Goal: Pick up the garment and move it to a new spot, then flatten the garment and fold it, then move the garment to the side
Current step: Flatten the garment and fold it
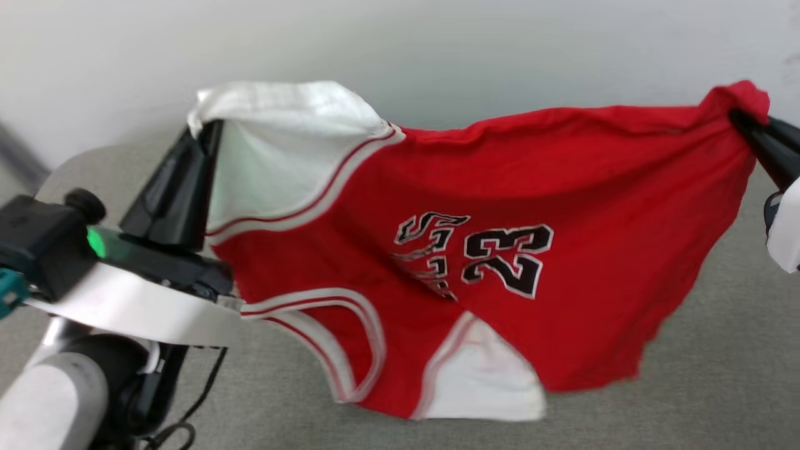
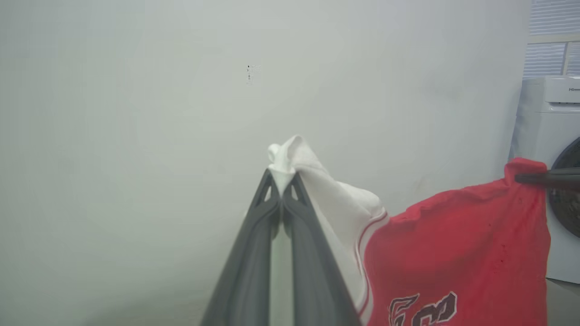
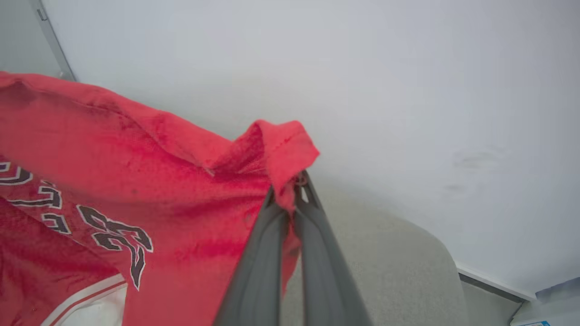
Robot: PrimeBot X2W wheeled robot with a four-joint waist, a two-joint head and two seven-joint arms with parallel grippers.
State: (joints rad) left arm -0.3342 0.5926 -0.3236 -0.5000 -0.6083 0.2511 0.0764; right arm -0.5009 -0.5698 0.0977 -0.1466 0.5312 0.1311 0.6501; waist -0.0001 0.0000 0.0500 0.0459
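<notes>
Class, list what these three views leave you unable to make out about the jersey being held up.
Head view: lettering beside the 23 on the garment, crumpled by folds, unreadable.
Head view: right gripper, mostly cut off by the right edge.
Left wrist view: the print, cut off by the bottom edge.

The bright red jersey shirt with white sleeves (image 1: pixel 562 181) carries a black, white-edged number 23 (image 1: pixel 507 259) on its front.

garment (image 1: pixel 562 187): bright red body, white sleeves (image 1: pixel 275 156), red-white striped trim (image 1: pixel 312 206), black "23" print (image 1: pixel 506 256) outlined white. fingers (image 2: pixel 253 253) dark grey. table (image 1: pixel 719 375) grey-beige. wall (image 1: pixel 437 50) off-white. washer (image 2: pixel 543 117) white.
</notes>
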